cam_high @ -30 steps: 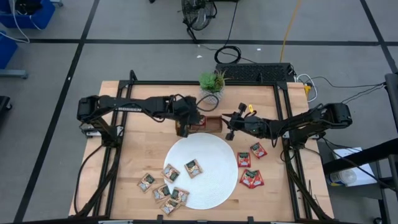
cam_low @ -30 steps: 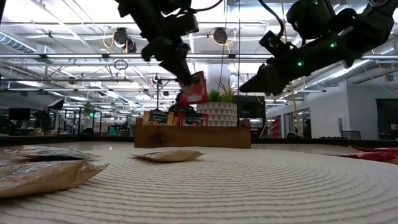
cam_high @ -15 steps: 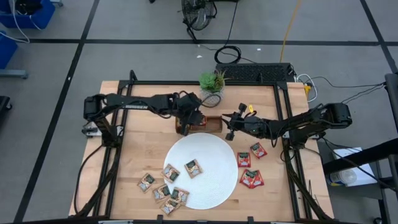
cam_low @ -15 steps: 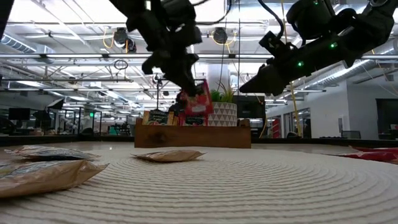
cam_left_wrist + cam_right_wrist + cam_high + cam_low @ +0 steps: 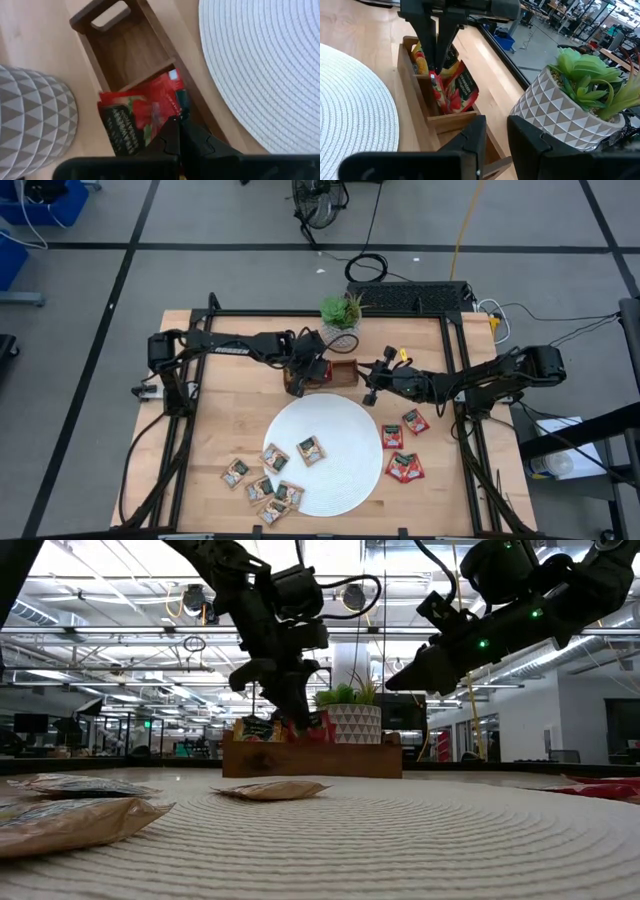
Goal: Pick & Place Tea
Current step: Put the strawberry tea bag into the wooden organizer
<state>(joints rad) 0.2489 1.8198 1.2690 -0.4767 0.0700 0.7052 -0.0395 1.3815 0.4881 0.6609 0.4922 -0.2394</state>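
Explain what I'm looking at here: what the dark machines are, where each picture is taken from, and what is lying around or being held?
Two dark robot arms work at a wooden table. One picture looks straight down, one looks level across the tabletop, and two come from cameras on the arms' wrists. The left gripper is shut on a red tea sachet, lowering it into the middle compartment of a wooden tray. The right gripper hangs beside the tray; it looks empty, with its fingers a little apart. A white round plate carries a few tan sachets, more lie left of it, and red sachets lie to its right. A potted plant stands behind the tray.
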